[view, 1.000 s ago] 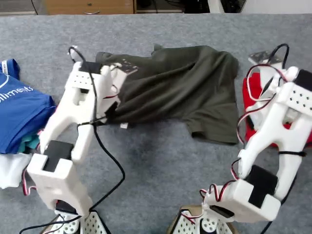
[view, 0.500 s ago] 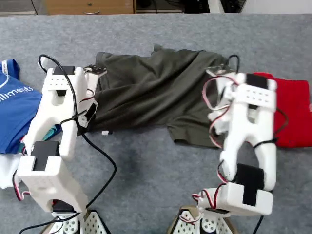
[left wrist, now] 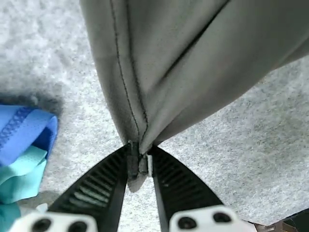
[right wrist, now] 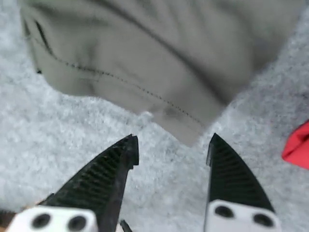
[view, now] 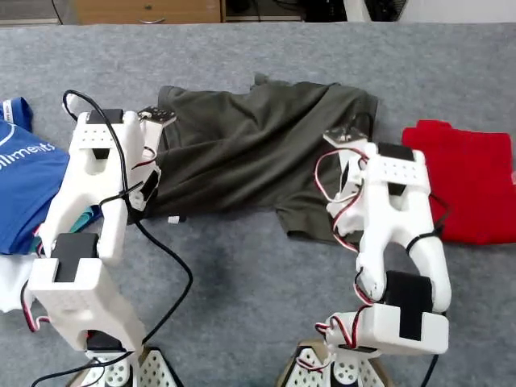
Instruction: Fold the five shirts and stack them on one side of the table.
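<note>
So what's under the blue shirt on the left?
Peeking out from beneath the blue shirt are teal fabric and white fabric. The shirt covers the rest, so how many garments lie there cannot be told.

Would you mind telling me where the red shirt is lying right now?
In the high view, the red shirt lies on the right side of the table, just right of the olive shirt without touching it.

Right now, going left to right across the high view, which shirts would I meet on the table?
blue shirt → dark green shirt → red shirt
</note>
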You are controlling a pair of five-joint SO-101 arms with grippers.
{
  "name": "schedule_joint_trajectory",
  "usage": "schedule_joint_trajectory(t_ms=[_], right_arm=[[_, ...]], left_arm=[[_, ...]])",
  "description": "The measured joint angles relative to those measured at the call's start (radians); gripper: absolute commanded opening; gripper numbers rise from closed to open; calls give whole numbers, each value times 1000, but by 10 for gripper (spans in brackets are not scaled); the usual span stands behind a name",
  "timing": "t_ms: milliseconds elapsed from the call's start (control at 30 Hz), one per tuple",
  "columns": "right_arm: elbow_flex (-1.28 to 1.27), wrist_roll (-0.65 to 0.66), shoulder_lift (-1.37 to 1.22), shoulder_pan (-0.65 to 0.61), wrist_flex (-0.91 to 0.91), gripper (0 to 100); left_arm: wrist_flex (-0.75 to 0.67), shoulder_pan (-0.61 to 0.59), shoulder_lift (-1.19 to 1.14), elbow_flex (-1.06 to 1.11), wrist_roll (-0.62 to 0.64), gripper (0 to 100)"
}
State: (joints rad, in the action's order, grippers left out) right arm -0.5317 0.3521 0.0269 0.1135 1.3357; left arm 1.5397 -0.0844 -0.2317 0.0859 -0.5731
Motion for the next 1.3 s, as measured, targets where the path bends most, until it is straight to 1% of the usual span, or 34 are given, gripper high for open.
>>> schedule_joint_trajectory(t_ms=[100, 233, 400, 567, 700, 967, 1100, 1300], right_arm=[[-29, -8, 0, 0, -40, 240], [-43, -9, -5, 0, -87, 209], [-31, -9, -112, 2, -104, 199], [34, -55, -189, 2, -97, 200], [78, -63, -196, 2, -51, 200], [196, -63, -189, 2, 123, 201], [198, -63, -146, 2, 137, 200], [198, -61, -172, 2, 121, 200]], left_arm=[[0, 0, 0, 0, 0, 18], [0, 0, 0, 3, 0, 18], [32, 0, 0, 3, 0, 18], [52, -5, 0, 3, 0, 18], [52, -12, 0, 3, 0, 18], [52, -12, 0, 3, 0, 18], [52, -12, 0, 3, 0, 18], [52, -12, 0, 3, 0, 18]])
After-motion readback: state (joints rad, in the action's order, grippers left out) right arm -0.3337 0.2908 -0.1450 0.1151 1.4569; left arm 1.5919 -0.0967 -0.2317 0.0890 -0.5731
